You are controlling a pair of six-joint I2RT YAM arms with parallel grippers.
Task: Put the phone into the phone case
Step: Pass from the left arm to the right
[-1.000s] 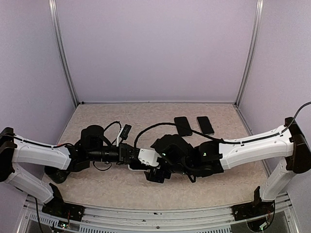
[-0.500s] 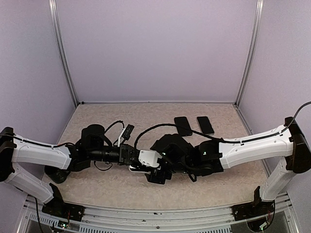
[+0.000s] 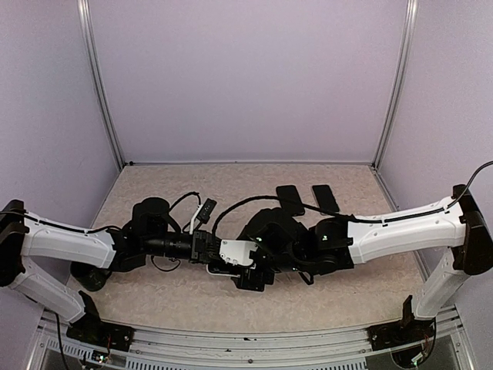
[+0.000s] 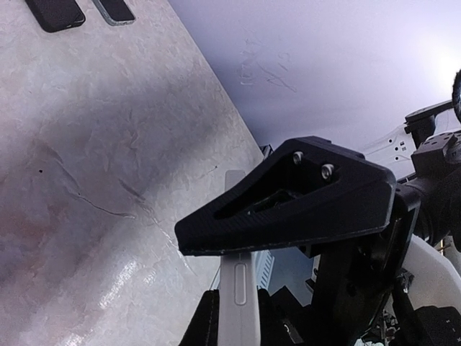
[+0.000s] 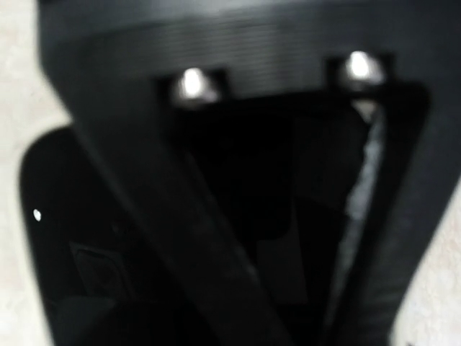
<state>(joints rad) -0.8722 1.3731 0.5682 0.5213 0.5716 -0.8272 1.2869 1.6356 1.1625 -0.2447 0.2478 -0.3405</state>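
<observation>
In the lower middle of the overhead frame the left end effector [image 3: 206, 251] is clenched on the thin white edge of the phone case [image 4: 238, 288], while the right end effector [image 3: 248, 271] crowds over it, its jaws too hidden to judge (the phone [image 5: 65, 245] is probably the dark glossy slab at the left of its own view). Held by one edge only, the case could twist or slip under an off-centre push, leaving a phone corner unseated.
</observation>
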